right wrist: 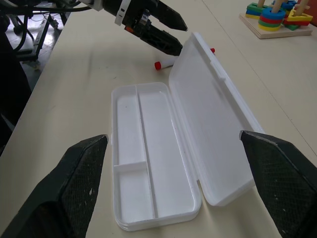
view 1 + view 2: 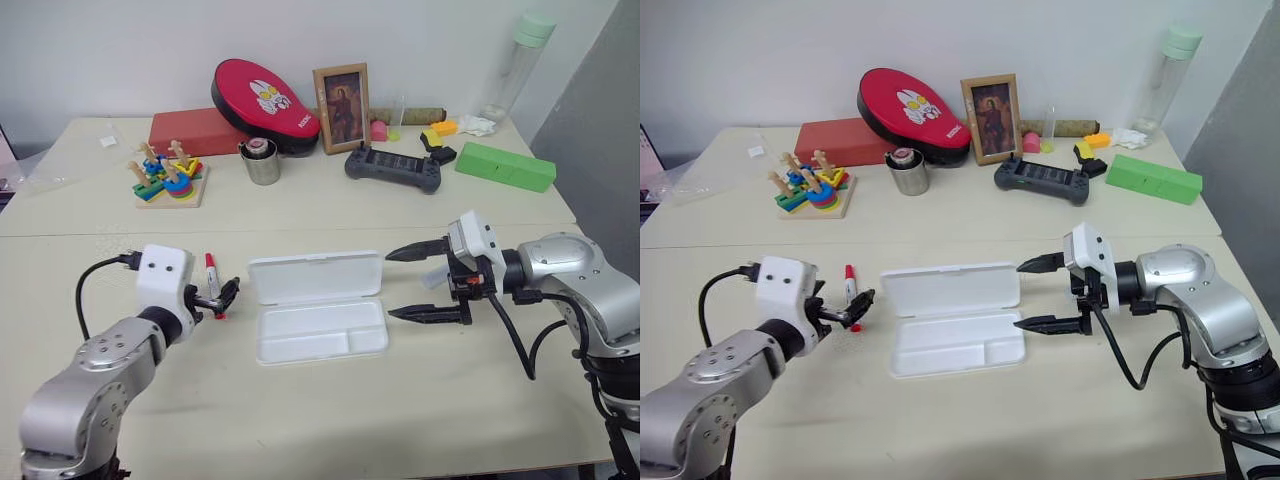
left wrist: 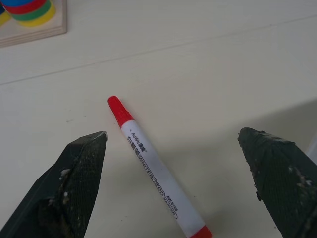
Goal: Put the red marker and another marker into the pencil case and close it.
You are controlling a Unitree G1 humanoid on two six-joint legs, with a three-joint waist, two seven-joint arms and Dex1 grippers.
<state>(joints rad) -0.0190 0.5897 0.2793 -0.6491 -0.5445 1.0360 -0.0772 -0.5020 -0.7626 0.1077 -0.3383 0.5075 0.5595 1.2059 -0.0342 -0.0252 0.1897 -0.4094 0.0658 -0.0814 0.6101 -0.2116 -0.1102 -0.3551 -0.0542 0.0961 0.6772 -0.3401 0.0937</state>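
The red marker (image 3: 153,173), white-barrelled with a red cap, lies flat on the table just left of the pencil case (image 2: 315,277). My left gripper (image 2: 225,295) is open and hovers right over the marker, one finger on each side, without touching it. The white case lies open, its lid folded back and its divided tray (image 1: 148,148) empty. My right gripper (image 2: 389,284) is open at the case's right end, pointing left along it, holding nothing. Another marker is partly hidden behind my right gripper.
Along the back of the table stand a wooden stacking toy (image 2: 168,175), a red box (image 2: 195,130), a red padded case (image 2: 265,95), a metal cup (image 2: 262,160), a picture frame (image 2: 342,105), a black controller (image 2: 393,168), a green box (image 2: 505,165) and a bottle (image 2: 520,60).
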